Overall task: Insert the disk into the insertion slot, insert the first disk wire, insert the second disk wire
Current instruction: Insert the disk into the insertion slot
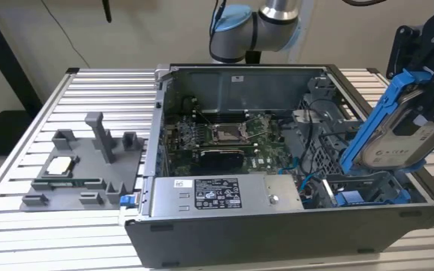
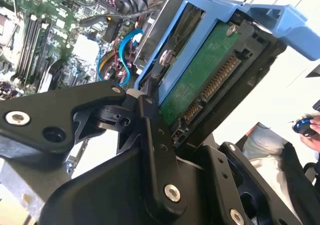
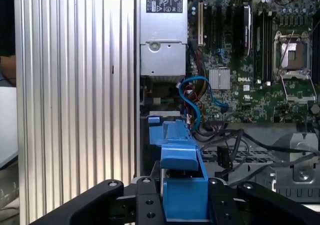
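Note:
The disk (image 1: 398, 144), silver-grey in its blue carrier frame (image 1: 383, 107), hangs steeply tilted over the open computer case at the exterior view's right. My gripper (image 1: 426, 104) is shut on it from above. Its lower end is just above the insertion slot (image 1: 364, 189), a drive bay in the case's near right corner. In the second wrist view the disk's green board and connector (image 2: 200, 82) sit between my black fingers (image 2: 155, 135). The first wrist view has the blue carrier (image 3: 182, 182) clamped in my gripper (image 3: 184, 205). A loose blue wire (image 3: 192, 102) and black wires (image 3: 235, 140) lie beside the bay.
The case holds a motherboard (image 1: 221, 135) and a silver power supply (image 1: 217, 195) along its near side. A grey fixture plate (image 1: 81, 169) with upright posts lies on the slatted table (image 1: 21, 169) at the exterior view's left. A person's hand (image 2: 307, 127) appears in the second wrist view.

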### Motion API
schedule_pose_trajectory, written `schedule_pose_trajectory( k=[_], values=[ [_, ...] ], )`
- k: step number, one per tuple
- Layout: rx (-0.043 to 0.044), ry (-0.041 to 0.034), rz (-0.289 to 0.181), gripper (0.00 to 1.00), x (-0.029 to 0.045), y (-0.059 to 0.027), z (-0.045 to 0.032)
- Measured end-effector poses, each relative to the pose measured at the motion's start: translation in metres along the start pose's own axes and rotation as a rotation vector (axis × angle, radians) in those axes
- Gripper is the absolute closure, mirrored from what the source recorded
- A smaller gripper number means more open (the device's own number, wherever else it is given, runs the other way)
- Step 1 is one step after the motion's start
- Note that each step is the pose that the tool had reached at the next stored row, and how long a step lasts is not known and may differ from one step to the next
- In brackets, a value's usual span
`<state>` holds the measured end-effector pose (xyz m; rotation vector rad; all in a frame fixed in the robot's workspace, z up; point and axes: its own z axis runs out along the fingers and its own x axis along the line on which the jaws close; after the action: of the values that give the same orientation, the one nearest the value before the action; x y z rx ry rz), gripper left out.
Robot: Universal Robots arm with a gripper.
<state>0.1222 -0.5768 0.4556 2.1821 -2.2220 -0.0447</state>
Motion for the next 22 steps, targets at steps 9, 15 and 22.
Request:
schedule_pose_trajectory(
  k=[9,15,22],
  values=[
    [-0.0002,-0.0102,-0.001,0.67,-0.0001,-0.0016,0.0138],
    [-0.0003,-0.0132,-0.001,0.67,-0.0001,-0.0031,0.0227],
    [-0.0003,-0.017,-0.001,0.67,0.0,-0.0037,0.0341]
  ],
)
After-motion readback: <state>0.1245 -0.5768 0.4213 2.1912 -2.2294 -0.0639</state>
